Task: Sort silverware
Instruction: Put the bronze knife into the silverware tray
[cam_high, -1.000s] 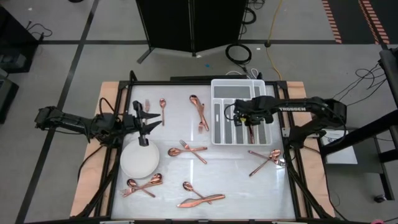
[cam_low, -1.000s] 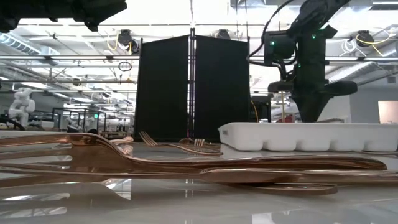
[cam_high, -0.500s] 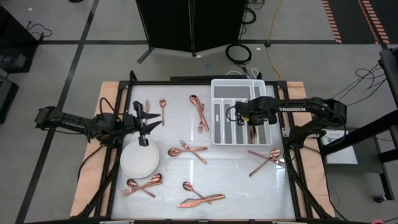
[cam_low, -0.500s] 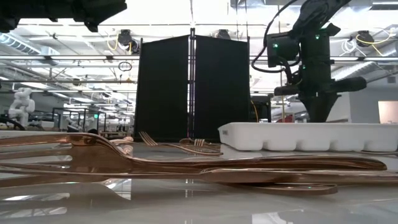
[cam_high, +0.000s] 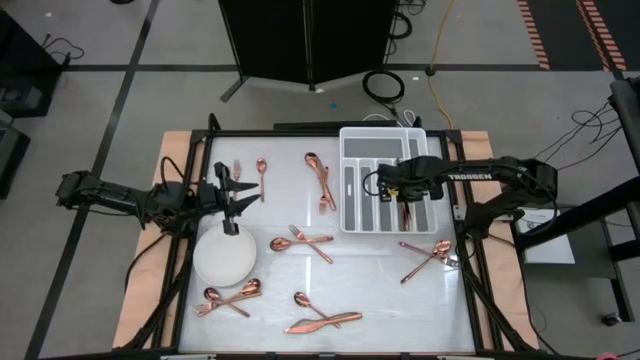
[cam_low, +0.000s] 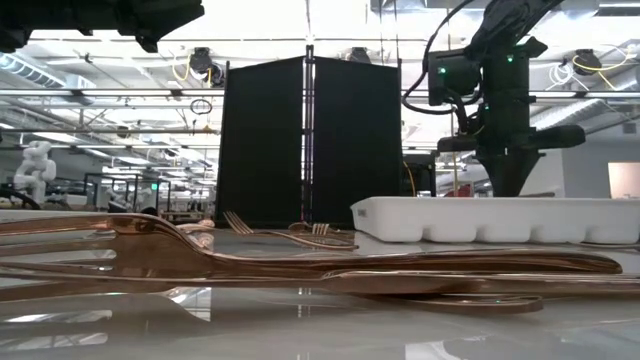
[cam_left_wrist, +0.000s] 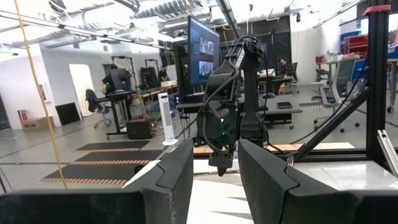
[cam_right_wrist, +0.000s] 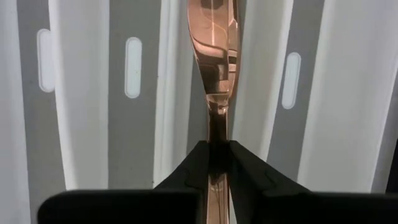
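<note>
Item: knife (cam_right_wrist: 214, 56), pinched by its handle in my right gripper (cam_high: 408, 196), hung over a tray (cam_high: 352, 205) slot so it drops in lengthwise. Left gripper (cam_high: 232, 197) half-open, empty, above the plate (cam_high: 222, 258). Other silverware (cam_high: 305, 240) scattered on the table.

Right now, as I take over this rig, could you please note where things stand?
Right gripper: shut on a copper piece, low over the white tray.
Left gripper: open, empty, above the plate's far edge.
Done: that piece is nearly in a tray slot, not yet released.
Left: loose silverware on the table, including pairs by the right edge and near the front.
</note>
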